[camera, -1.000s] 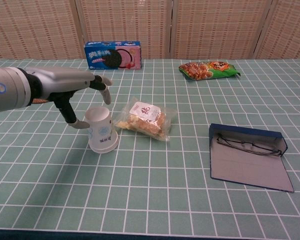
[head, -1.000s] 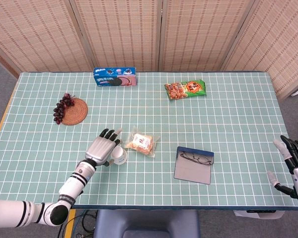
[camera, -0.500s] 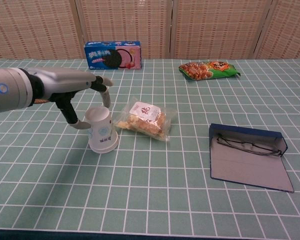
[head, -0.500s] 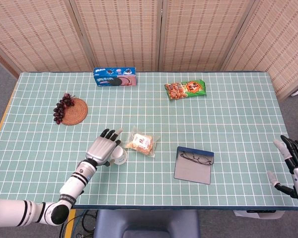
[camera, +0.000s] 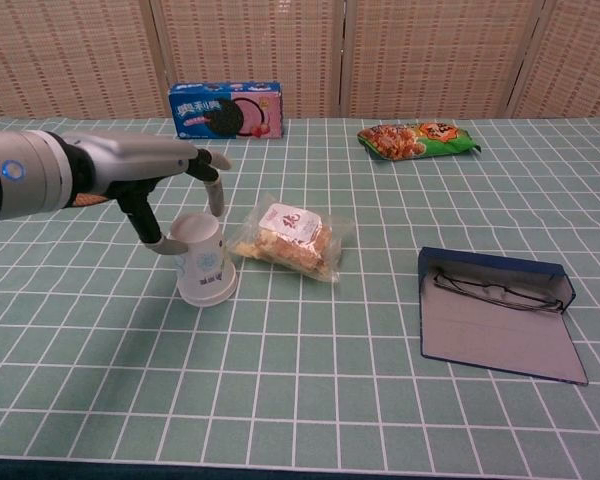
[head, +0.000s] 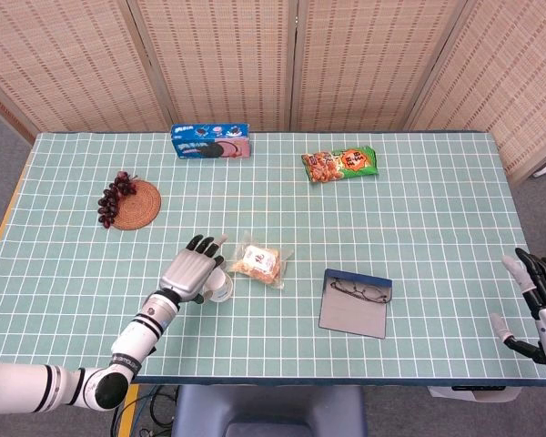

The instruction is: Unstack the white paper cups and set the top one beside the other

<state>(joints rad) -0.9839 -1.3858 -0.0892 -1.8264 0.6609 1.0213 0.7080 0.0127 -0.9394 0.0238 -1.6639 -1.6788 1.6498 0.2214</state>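
The white paper cups (camera: 204,262) stand stacked upside down on the green checked tablecloth, left of centre; in the head view the stack (head: 221,289) is half covered by my left hand (head: 189,273). Seen from the chest view, my left hand (camera: 170,172) hovers over the stack with its fingers spread. Its thumb reaches down to the top left edge of the stack, and another finger hangs just above the top right. The stack is not lifted. My right hand (head: 539,305) is open at the table's far right edge, holding nothing, and shows only in the head view.
A clear snack packet (camera: 290,238) lies right beside the cups. An open blue glasses case (camera: 500,312) is further right. At the back are a blue cookie box (camera: 226,109) and a green snack bag (camera: 418,139). Grapes lie on a woven coaster (head: 127,202) at the back left.
My left hand has shifted slightly right over the cup stack and its fingers have closed a little. The cups and my right hand have stayed put.
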